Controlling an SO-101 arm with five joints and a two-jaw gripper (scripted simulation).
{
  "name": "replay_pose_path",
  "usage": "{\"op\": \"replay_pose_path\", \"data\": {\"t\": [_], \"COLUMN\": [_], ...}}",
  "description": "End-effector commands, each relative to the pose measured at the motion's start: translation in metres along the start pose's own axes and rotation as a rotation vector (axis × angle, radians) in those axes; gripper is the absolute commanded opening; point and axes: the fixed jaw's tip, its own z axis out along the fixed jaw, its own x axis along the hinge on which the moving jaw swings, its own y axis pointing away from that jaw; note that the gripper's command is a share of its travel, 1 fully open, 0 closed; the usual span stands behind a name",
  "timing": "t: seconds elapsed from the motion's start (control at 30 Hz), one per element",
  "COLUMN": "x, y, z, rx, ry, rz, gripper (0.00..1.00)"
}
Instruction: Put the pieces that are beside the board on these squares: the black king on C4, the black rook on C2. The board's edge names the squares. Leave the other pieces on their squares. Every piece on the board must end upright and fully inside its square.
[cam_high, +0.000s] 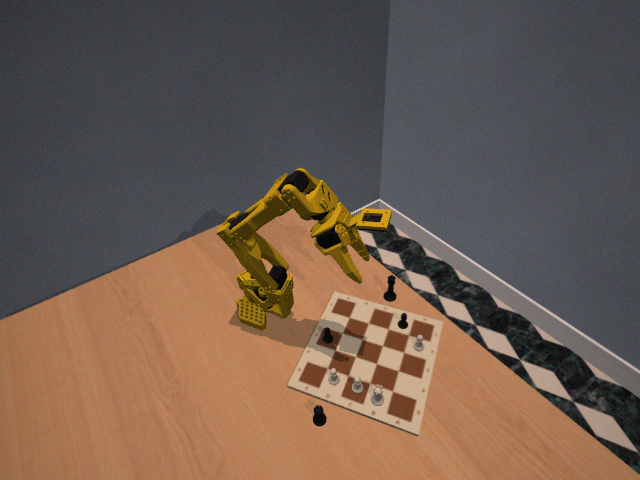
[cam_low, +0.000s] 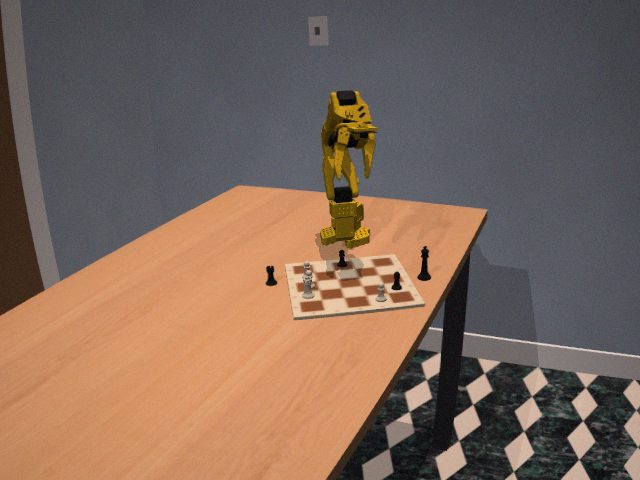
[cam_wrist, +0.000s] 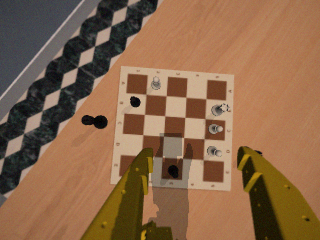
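While the tool (cam_high: 356, 266) hangs high above the board (cam_high: 310, 356), parted and gripping nothing, the black king (cam_high: 390, 288) stands off-board toward the desk (cam_high: 129, 361) edge. Exterior: the black rook (cam_low: 270, 275) stands beside the board's opposite side. Wrist: both fingers frame the board.

My top view looks down steeply from behind the worktop (cam_high: 129, 372) toward the room's corner. The exterior view stands farther off, facing the wall. The wrist view looks straight down, nearest. All three share the board (cam_high: 310, 356) (cam_low: 356, 308) (cam_wrist: 227, 130).
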Motion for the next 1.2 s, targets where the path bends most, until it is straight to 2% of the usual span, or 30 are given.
{"op": "replay_pose_path", "data": {"t": [0.0, 0.2, 0.27, 0.4, 0.53, 0.67, 1.17], "x": [-0.015, -0.022, -0.022, -0.018, -0.014, -0.012, -0.012], "y": [-0.008, -0.024, -0.024, -0.032, -0.038, -0.040, -0.040], "z": [0.025, 0.074, 0.074, 0.101, 0.117, 0.123, 0.123], "rx": [0.017, 0.041, 0.041, 0.050, 0.055, 0.056, 0.056], "ry": [0.104, 0.245, 0.245, 0.316, 0.359, 0.373, 0.373], "rz": [0.025, 0.077, 0.077, 0.104, 0.121, 0.126, 0.127], "gripper": [0.21, 0.10, 0.10, 0.04, 0.01, 0.00, 0.00]}}
